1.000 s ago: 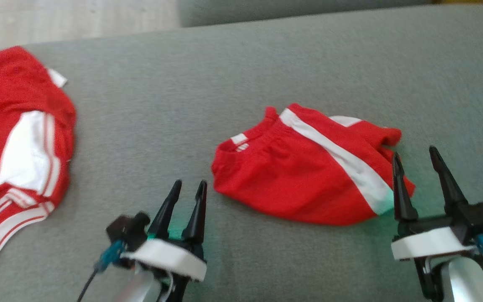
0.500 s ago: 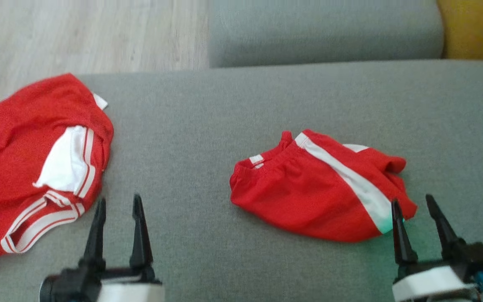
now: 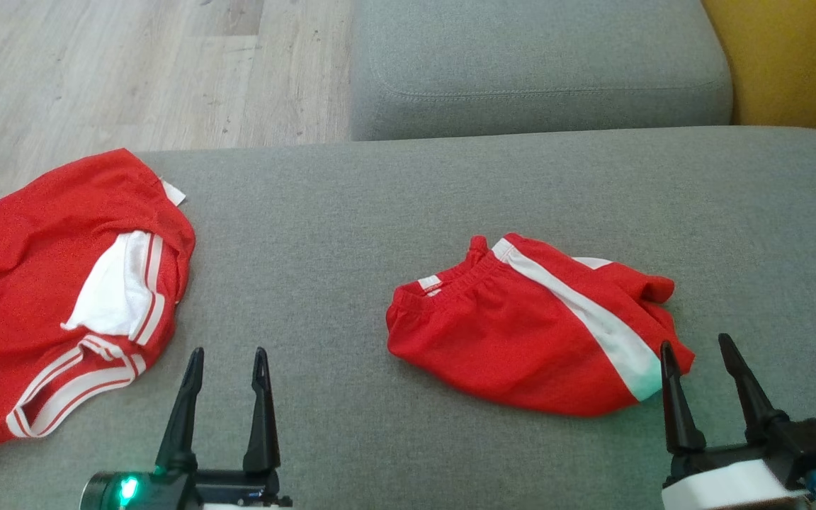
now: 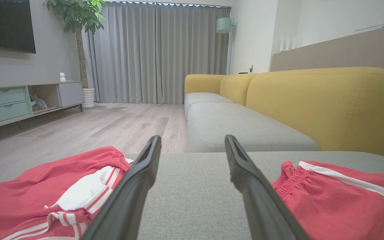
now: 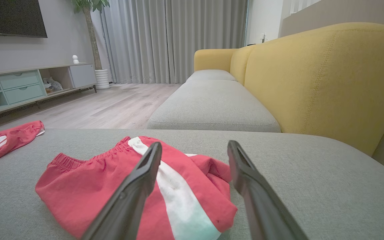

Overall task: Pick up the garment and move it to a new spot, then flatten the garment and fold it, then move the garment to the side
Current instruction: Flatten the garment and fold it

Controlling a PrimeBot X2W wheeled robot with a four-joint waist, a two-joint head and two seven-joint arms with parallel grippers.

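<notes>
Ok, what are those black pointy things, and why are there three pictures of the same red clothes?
They belong to a robot with two arms. Each black pointy pair is an end effector, its kind of hand. The top-down picture comes from a camera on its head: left end effector and right end effector at the bottom, both open, holding nothing. The other two come from cameras on its wrists. On the grey sofa seat lie red shorts with a white stripe and a crumpled red and white garment.
</notes>
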